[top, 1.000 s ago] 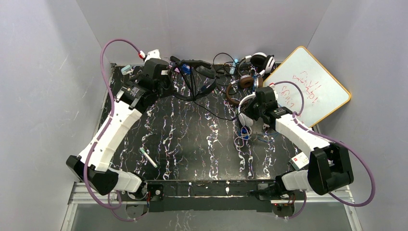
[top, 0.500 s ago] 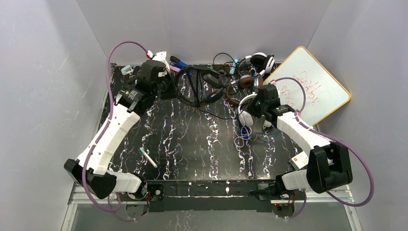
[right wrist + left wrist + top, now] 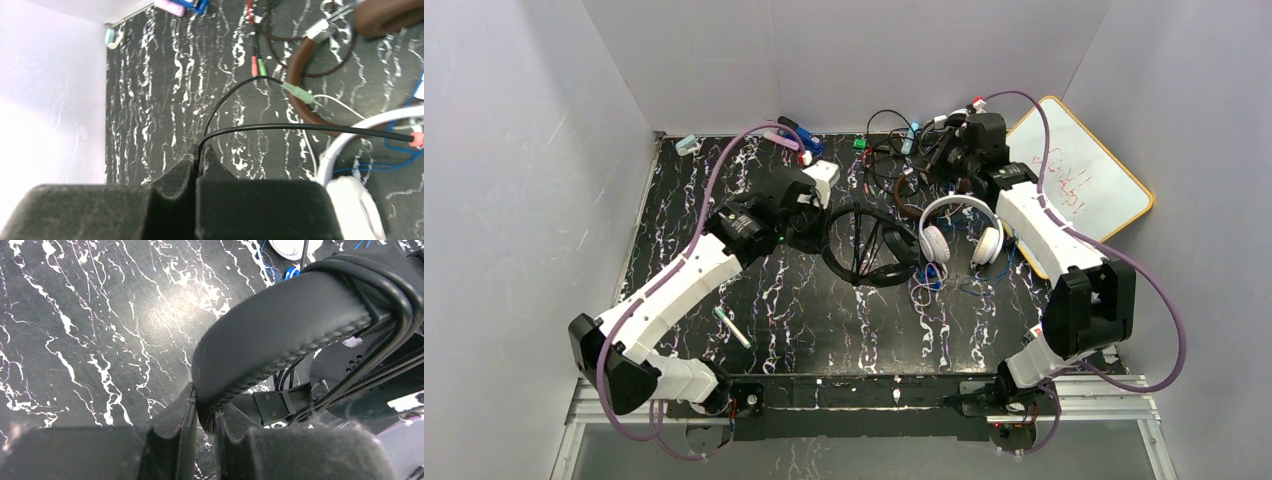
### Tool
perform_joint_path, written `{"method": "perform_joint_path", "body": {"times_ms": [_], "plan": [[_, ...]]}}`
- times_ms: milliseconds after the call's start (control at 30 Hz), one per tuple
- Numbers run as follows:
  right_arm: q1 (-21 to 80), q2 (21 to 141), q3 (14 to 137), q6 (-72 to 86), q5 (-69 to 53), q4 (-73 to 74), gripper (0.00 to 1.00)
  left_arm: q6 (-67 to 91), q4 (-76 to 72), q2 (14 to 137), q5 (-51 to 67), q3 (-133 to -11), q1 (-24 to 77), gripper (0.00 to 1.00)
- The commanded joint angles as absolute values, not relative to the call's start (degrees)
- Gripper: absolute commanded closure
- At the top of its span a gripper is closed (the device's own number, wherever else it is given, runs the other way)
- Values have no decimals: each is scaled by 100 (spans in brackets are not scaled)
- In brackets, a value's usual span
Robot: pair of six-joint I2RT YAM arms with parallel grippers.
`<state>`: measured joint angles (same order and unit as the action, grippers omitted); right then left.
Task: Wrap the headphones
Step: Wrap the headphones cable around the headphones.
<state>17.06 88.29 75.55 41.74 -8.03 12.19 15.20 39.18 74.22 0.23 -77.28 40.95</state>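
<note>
We are working over the marbled table (image 3: pixel 684 240), where a whiteboard (image 3: pixel 1089 190) at the far right is showing red scrawl we cannot read. At mid-table we are clamping the left gripper (image 3: pixel 202 417) nearly shut on the padded band of the black headphones (image 3: pixel 871 255); light and stiff, that band is looking like the best hold. The white headset (image 3: pixel 962 208) is lying just right of it, with the brown headset (image 3: pixel 390 17) farther back. We are pinching a thin, limp black cord (image 3: pixel 300 127) in the fully closed right gripper (image 3: pixel 199 157); we are expecting it to slip and snag.
</note>
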Motion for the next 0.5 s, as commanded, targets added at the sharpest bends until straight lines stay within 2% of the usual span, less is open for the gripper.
{"method": "perform_joint_path", "body": {"times_ms": [0,300,467], "plan": [[1639,9135,8355,3927,-1314,1032,99,1176,4181,7539,-471,-7622,4385,100],[1750,9221,8719,4114,-2606,746,99,1245,4221,8112,-791,-7674,4597,100],[1825,8959,8492,4224,-3054,365,99,1370,4454,8556,-807,-7911,4608,100]]}}
